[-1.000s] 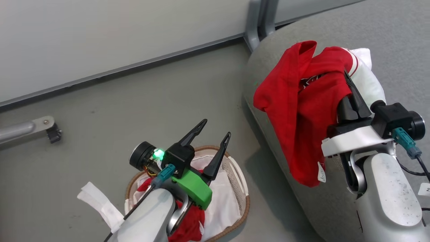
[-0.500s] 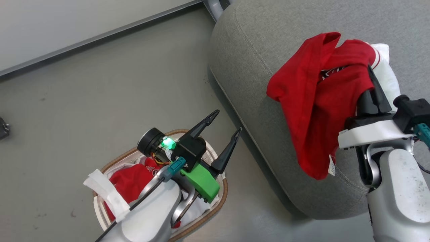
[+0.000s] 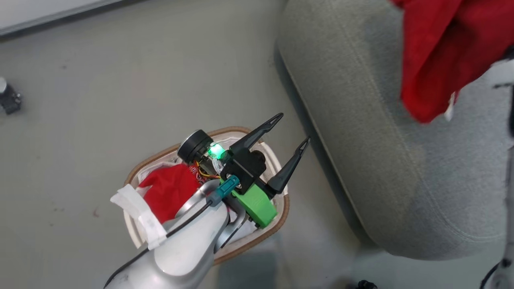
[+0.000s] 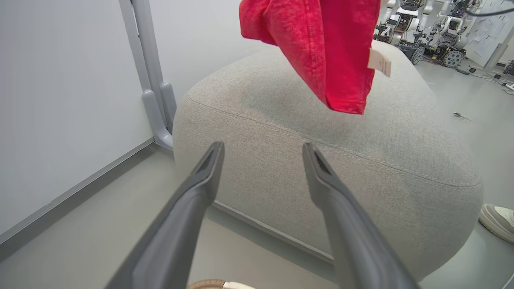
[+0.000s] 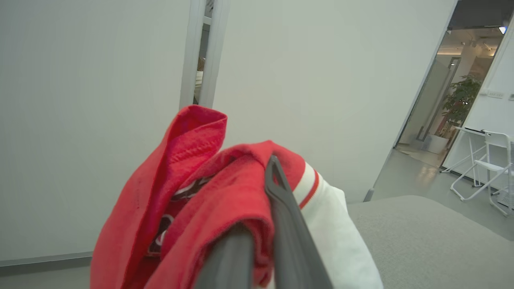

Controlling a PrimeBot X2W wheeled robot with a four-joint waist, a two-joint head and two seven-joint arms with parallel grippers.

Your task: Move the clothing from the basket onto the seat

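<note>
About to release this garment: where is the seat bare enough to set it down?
The seat is bare across its visible top, from its stitched seam back under the hanging red garment. The floor between basket and wall is open. Crowded: the basket, with the left gripper, fingers open, over more red clothing.

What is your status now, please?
Right gripper shut on red-and-white garment, hanging above grey seat. Left gripper open, empty, over basket. Red garment in basket. Nothing blocking.

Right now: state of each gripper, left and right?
Left gripper: jaws open, empty.
Right gripper: shut on the red garment.
</note>
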